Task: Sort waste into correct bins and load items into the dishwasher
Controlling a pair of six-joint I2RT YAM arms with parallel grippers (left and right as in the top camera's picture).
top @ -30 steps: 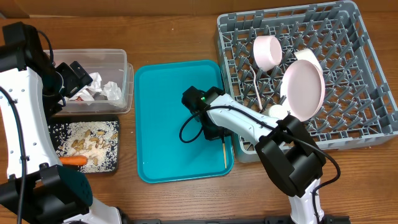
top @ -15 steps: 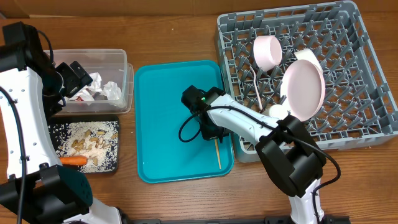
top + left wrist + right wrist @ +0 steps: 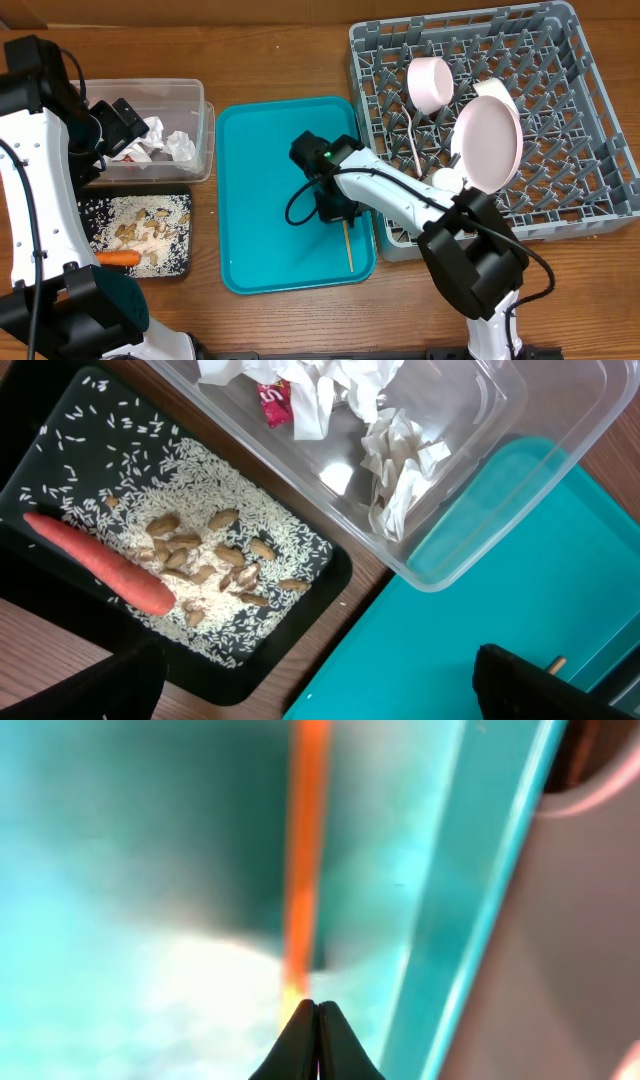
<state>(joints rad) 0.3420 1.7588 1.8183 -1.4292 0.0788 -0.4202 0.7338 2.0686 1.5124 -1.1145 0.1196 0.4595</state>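
step: wooden stick (image 3: 348, 248) to dish rack (image 3: 585, 110) | right claw (image 3: 317, 1006) shut at stick end | left claw (image 3: 320, 682) wide, empty | next: lift clear of teal tray (image 3: 260, 180)

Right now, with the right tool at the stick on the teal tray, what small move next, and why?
Probably raise the right tool straight up. It is shut, seemingly empty, by an end of the thin pale wooden stick over the flat teal tray; the grey plastic dish rack stands to its right.
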